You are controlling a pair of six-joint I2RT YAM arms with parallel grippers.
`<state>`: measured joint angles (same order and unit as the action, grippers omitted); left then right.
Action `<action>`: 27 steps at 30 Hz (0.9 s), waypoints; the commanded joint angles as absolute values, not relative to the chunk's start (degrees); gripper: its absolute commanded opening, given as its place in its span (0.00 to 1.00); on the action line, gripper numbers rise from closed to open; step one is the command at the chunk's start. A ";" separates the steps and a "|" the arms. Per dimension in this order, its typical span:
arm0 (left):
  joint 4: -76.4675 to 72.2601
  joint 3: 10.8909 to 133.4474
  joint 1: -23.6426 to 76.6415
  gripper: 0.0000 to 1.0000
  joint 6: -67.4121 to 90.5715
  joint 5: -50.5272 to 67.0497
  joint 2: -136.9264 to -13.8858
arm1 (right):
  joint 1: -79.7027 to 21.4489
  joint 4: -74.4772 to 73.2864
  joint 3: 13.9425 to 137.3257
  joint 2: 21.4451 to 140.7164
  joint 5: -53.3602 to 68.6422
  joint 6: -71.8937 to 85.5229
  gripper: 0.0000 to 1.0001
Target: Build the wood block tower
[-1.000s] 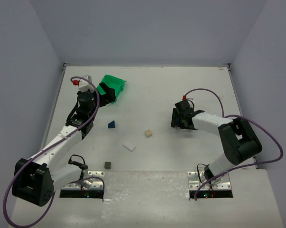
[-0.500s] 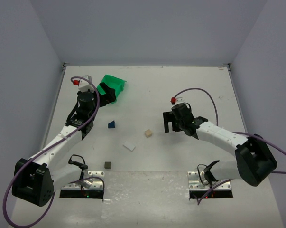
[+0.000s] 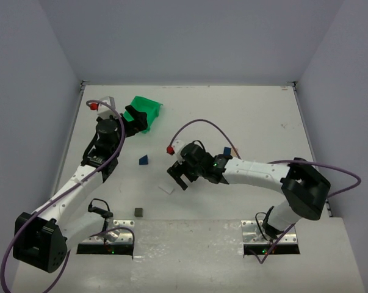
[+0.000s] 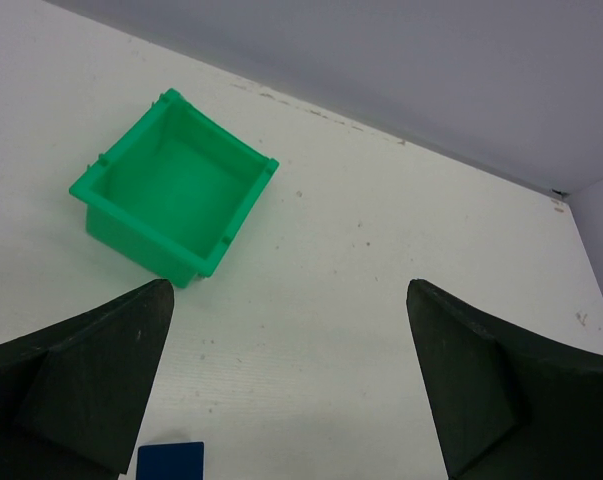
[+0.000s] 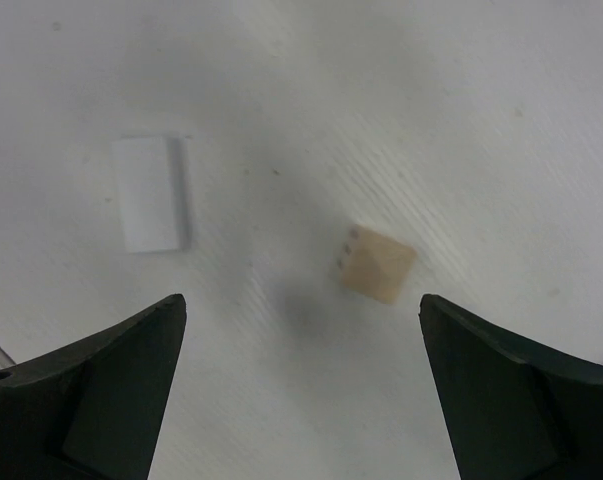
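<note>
probably hung the right tool [image 5: 301, 305] spread over the tan cube [image 5: 378, 262] toward the near edge of the counter [image 3: 263, 122]; judged light, rigid, smooth, best pinched across opposite faces.

This is a robotics lab, a boxed-in test cell rather than a home or a shop. A bare white table [image 3: 245, 116] is closed off by plain grey panel walls [image 3: 190, 36]. The left arm [image 3: 80, 177] and the right arm [image 3: 257, 173] are bolted to metal plates [image 3: 270, 235] at the near edge, with purple cables [image 3: 208, 124] looping off them. A green plastic bin [image 3: 146, 111], a blue wedge [image 3: 143, 160] and a dark cube [image 3: 138, 212] sit on the table like test pieces.
</note>
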<state>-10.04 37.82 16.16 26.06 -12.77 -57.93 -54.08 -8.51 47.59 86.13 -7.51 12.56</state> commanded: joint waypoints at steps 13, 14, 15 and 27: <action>-10.72 37.18 16.70 1.00 26.89 -12.66 -54.11 | -61.20 -6.69 64.43 107.97 1.64 7.61 0.95; -10.72 37.23 16.70 1.00 26.89 -12.66 -54.14 | -61.31 -6.85 64.85 108.75 1.23 7.56 0.94; -10.72 37.27 16.70 1.00 26.89 -12.60 -54.19 | -61.45 -7.22 65.37 109.56 0.81 7.45 0.93; -10.69 37.04 16.70 1.00 26.89 -12.73 -53.97 | -62.23 -5.54 64.42 110.60 0.79 5.84 0.29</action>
<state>-9.17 37.47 16.16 26.42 -12.82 -55.11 -61.78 -7.67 63.81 110.54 0.45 6.78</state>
